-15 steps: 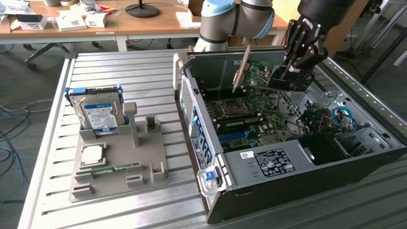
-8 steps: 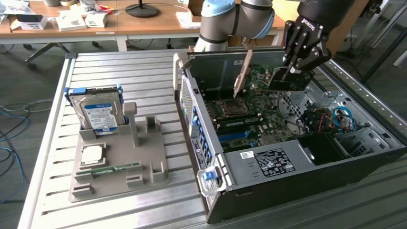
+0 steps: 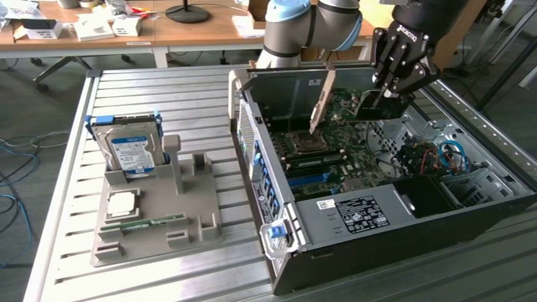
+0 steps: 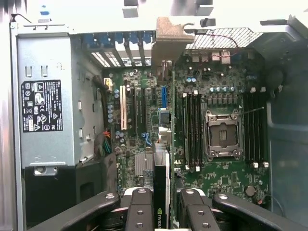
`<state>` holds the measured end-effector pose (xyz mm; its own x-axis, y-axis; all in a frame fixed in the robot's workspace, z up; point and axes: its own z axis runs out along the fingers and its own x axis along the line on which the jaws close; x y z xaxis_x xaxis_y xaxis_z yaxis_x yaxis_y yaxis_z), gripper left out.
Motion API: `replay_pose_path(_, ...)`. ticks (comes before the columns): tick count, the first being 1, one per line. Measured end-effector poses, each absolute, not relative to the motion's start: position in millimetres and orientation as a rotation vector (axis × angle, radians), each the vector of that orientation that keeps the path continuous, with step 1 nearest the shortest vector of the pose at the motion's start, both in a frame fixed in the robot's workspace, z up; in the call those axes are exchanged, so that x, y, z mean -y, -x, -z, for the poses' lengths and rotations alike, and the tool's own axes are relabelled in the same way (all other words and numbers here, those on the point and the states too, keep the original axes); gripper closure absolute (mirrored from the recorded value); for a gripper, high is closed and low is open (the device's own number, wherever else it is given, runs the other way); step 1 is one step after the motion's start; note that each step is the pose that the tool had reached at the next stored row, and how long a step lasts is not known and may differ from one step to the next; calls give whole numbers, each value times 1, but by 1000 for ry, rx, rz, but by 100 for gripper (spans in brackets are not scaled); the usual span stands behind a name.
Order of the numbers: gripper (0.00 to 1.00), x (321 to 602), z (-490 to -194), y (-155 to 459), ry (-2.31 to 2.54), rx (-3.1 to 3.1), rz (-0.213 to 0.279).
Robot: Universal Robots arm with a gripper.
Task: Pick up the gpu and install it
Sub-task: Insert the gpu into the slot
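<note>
— Where is the gpu (image 3: 381, 106) (image 4: 161, 180)?
— Inside the open computer case (image 3: 378, 255), on edge over the motherboard (image 3: 348, 157), by the expansion slots. It does not touch them.
— And the jaws?
— Clamped on the card; the gripper (image 3: 388, 94) hangs above the case.
— Where is the case?
— On its side along the desk's (image 3: 168, 88) edge at the exterior view's right. A hard drive (image 3: 130, 151) stands in a grey holder (image 3: 160, 220) near the opposite edge.
</note>
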<state>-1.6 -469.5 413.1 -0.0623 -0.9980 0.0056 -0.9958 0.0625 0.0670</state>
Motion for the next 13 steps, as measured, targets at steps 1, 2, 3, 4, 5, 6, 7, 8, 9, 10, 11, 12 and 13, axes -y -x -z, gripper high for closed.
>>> replay_pose_path(1,74,469,-413,2,-2120,2255,67)
replay_pose_path(2,74,469,-413,2,-2124,2256,64)
replay_pose_path(3,74,469,-413,2,-2128,2258,61)
replay_pose_path(4,74,469,-413,2,-2131,2259,58)
replay_pose_path(5,74,469,-413,3,-2132,2259,56)
replay_pose_path(6,74,469,-413,3,-2133,2259,55)
replay_pose_path(7,74,470,-412,3,-2135,2259,53)
replay_pose_path(8,74,470,-412,4,-2138,2259,51)
replay_pose_path(9,74,470,-412,5,-2140,2260,49)
replay_pose_path(10,74,469,-412,5,-2141,2259,49)
replay_pose_path(11,74,469,-411,5,-2142,2259,48)
replay_pose_path(12,74,470,-411,6,-2142,2258,48)
replay_pose_path(13,74,469,-411,6,-2144,2258,47)
